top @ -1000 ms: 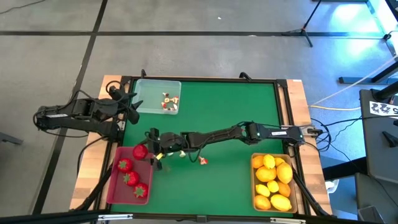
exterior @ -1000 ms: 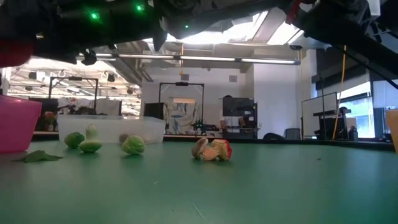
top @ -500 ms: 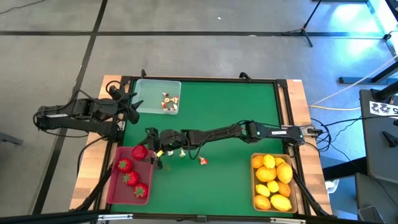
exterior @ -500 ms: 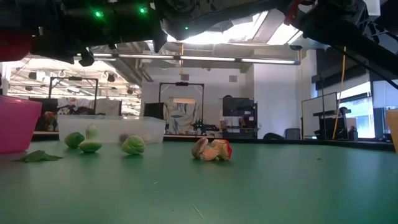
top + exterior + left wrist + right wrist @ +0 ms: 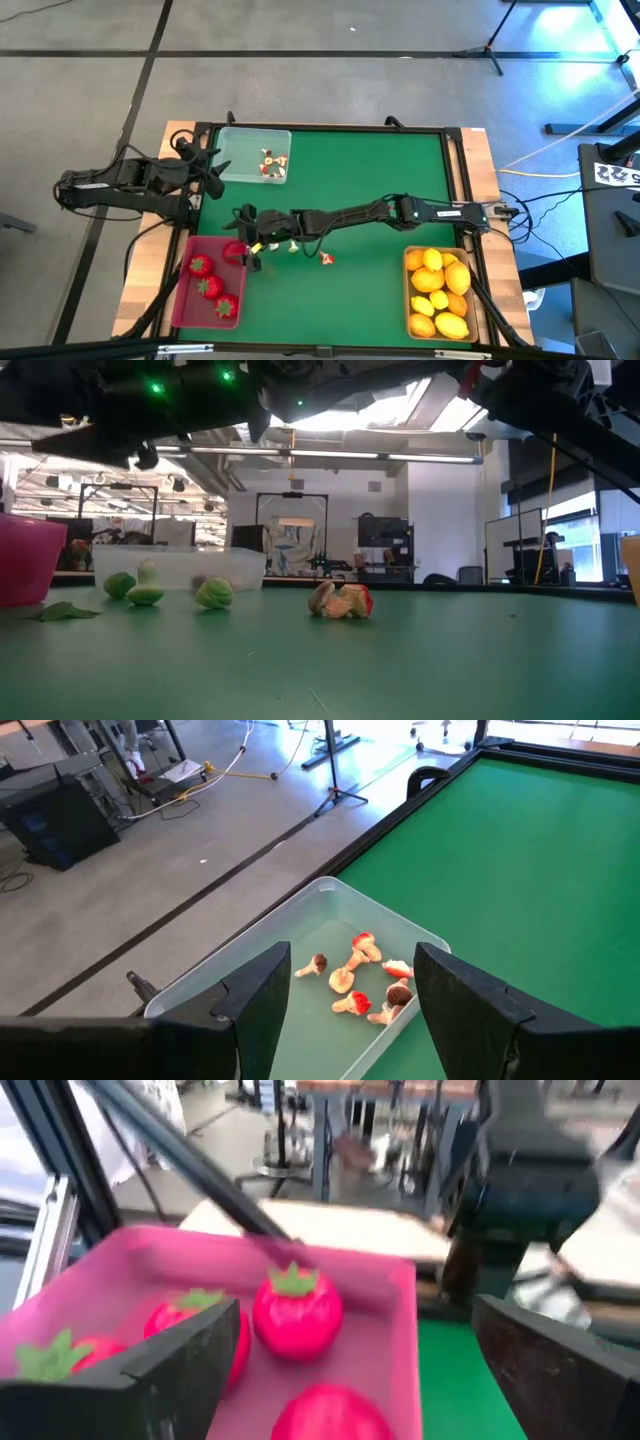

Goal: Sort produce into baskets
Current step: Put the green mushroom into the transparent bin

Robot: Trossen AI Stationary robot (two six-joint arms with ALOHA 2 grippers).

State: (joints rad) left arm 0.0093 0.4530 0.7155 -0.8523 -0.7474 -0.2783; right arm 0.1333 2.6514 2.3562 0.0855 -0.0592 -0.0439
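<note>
Right wrist view looks past the right pincer (image 5: 340, 1370), its two dark fingers (image 5: 185, 1355) spread wide with nothing between them, onto the red basket (image 5: 395, 1295) just beyond. A strawberry (image 5: 297, 1312) with a green top is in that basket, and other strawberries lie inside it.

From the high view the right pincer (image 5: 247, 243) hangs over the red basket's (image 5: 180, 300) rim near its inner corner, with a small white-and-red bit (image 5: 326, 259) on the green desk (image 5: 370, 180) just beside the arm. The tan basket (image 5: 409, 290) of lemons (image 5: 437, 290) sits at the desk's opposite side.

Farther off, the left pincer (image 5: 210, 165) waits beside the clear basket (image 5: 250, 135), fingers (image 5: 255, 1010) parted and empty; more white-and-red bits (image 5: 360, 985) lie in that basket.
</note>
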